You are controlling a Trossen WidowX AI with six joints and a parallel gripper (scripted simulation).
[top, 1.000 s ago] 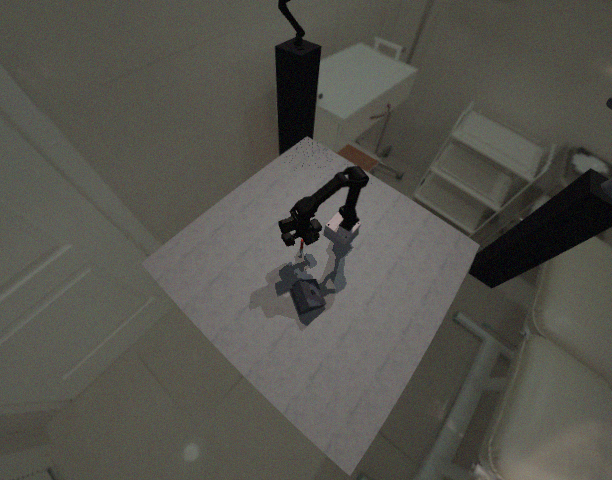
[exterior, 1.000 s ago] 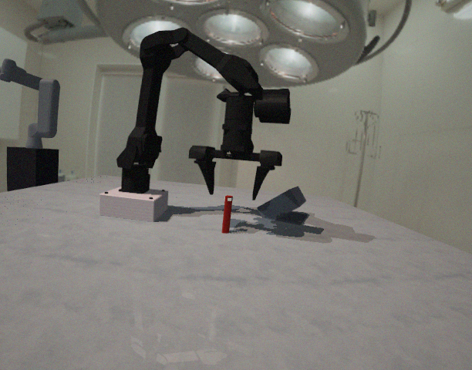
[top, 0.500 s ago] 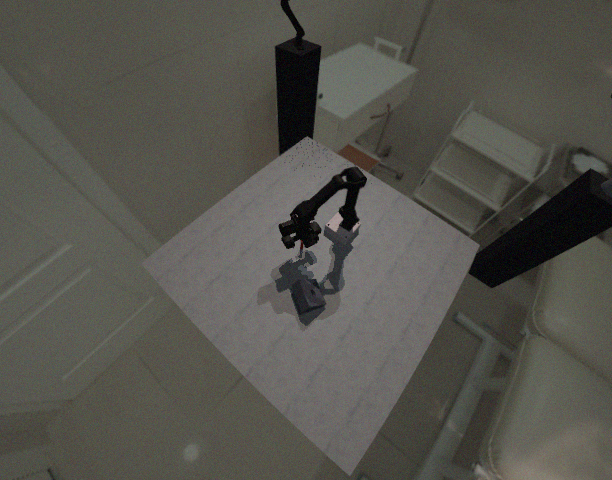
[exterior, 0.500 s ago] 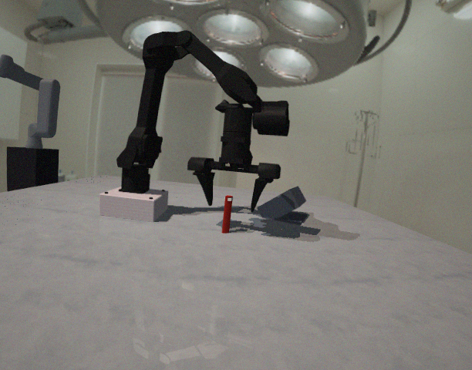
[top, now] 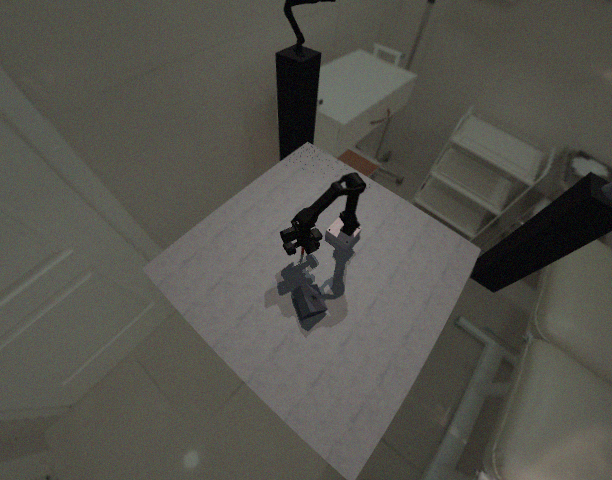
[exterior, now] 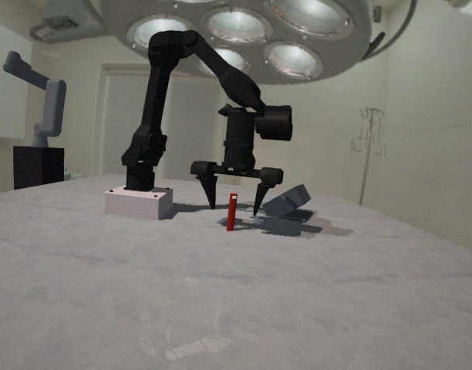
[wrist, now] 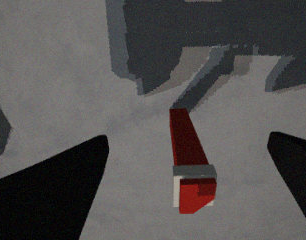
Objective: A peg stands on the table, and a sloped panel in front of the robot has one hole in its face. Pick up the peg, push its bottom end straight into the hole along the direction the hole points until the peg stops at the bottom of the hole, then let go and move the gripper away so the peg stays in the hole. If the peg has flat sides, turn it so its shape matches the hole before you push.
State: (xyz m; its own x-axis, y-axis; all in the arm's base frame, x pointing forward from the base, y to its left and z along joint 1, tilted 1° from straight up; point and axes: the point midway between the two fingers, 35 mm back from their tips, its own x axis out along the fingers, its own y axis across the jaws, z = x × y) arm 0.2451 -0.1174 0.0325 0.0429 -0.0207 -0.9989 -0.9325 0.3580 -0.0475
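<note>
The red peg (top: pixel 302 251) (exterior: pixel 230 213) (wrist: pixel 194 196) stands upright on the table. Its top has a flat, cut-off side, with a grey band and white patches near it. My gripper (top: pixel 301 252) (exterior: pixel 234 211) (wrist: pixel 189 142) is open, empty and pointing down, with one finger on each side of the peg in the wrist view. In the exterior view the fingertips appear lower than the peg's top; the exact depth is hard to tell. The dark blue-grey sloped panel (top: pixel 309 303) (exterior: pixel 287 201) stands beyond the peg from the robot base. Its hole cannot be made out.
The pale pink base block (top: pixel 335 230) (exterior: pixel 138 203) carries the arm. Dark shadows of the arm and gripper lie across the table (top: pixel 378 330) (exterior: pixel 236 287) around the panel and peg. Black pedestals (top: pixel 298 103) (exterior: pixel 38 167) stand beyond the table edges.
</note>
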